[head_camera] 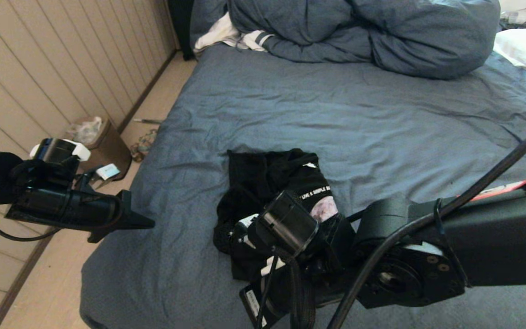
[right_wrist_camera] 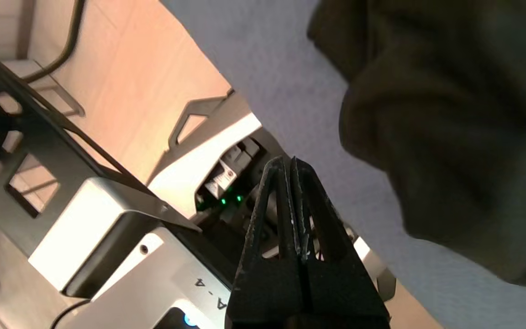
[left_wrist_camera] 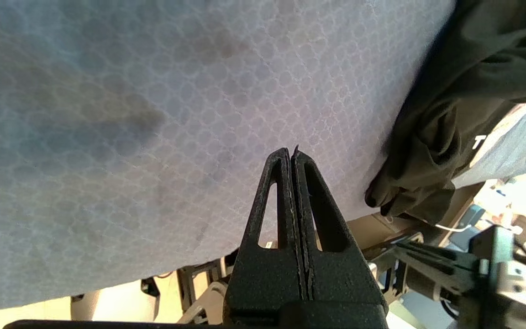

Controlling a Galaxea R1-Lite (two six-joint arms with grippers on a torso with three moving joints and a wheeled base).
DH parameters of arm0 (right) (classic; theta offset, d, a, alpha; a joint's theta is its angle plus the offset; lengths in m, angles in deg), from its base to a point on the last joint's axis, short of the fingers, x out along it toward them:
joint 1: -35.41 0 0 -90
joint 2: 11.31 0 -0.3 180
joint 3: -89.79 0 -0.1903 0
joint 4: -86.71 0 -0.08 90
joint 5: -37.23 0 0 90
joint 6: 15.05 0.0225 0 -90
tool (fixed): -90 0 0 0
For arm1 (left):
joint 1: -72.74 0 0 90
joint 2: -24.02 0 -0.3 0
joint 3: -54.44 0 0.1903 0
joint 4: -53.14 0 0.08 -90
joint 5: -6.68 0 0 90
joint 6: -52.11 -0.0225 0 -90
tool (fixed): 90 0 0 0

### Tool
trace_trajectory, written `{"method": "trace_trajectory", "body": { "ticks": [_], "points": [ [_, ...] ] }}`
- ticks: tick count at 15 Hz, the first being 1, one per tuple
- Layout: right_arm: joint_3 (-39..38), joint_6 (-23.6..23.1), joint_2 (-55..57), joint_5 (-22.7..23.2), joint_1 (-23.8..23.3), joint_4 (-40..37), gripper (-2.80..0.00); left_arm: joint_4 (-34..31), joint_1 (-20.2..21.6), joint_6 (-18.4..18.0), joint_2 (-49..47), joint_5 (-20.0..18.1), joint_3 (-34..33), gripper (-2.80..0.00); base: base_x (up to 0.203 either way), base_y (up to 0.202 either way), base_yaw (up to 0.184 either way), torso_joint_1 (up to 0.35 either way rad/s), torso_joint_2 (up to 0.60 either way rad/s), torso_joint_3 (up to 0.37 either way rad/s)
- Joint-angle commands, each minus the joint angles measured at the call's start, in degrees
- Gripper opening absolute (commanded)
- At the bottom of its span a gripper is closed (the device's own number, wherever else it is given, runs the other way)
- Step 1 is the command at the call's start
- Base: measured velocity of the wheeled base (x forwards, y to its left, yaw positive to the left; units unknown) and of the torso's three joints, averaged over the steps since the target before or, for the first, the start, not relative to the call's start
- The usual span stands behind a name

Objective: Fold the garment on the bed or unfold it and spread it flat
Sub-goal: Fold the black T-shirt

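One duvet (head_camera: 381,32), head view only

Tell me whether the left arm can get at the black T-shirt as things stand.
Probably yes. The left gripper hangs shut at the bed's left edge, and only bare sheet lies between it and the crumpled T-shirt. The right gripper, also shut, crowds the shirt's near side.

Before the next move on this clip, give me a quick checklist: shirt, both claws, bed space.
1. Black T-shirt lying on the slate-blue bed: ok, but bunched, neither flat nor folded.
2. Left claw shut and holding nothing: ok, it hangs at the bed's left edge, apart from the shirt.
3. Right claw shut and holding nothing: ok, beside the shirt near the bed's front edge.
4. Bare sheet beyond the shirt for spreading: ok.
5. Blue duvet apart from the shirt: ok.
6. Which shirt edge is a sleeve or hem: cannot tell.
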Motion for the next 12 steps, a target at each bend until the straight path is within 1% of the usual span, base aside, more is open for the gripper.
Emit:
{"method": "trace_trajectory", "body": {
  "ticks": [1, 3, 4, 5, 8, 12],
  "points": [
    [2.1, -0.2, -1.9, -0.1, -2.6, 0.0, -2.80, -0.1, 0.0, 0.2, -0.1, -0.2, 0.0, -2.80, 0.000, 0.000, 0.000, 0.000, 0.00, 0.000],
    [7.2, -1.2, -3.3, -0.3, -10.5, -0.1, -2.80, -0.1, 0.0, 0.2, -0.2, -0.2, 0.1, -2.80, 0.000, 0.000, 0.000, 0.000, 0.00, 0.000],
    [9.0, -1.9, -3.8, -0.3, -12.4, 0.0, -2.80, -0.1, 0.0, 0.2, -0.2, -0.2, 0.1, -2.80, 0.000, 0.000, 0.000, 0.000, 0.00, 0.000],
    [9.6, -2.1, -3.6, -0.3, -13.0, 0.0, -2.80, -0.1, 0.0, 0.2, -0.2, -0.2, 0.0, -2.80, 0.000, 0.000, 0.000, 0.000, 0.00, 0.000],
    [16.5, -2.8, -0.4, -0.3, -19.3, -0.4, -2.80, -0.1, 0.0, 0.2, -0.3, -0.2, 0.0, -2.80, 0.000, 0.000, 0.000, 0.000, 0.00, 0.000],
    [16.7, -2.9, 1.5, -0.3, -19.7, -0.3, -2.80, -0.1, 0.0, 0.2, -0.9, -0.2, 0.1, -2.80, 0.000, 0.000, 0.000, 0.000, 0.00, 0.000]
  ]
}}
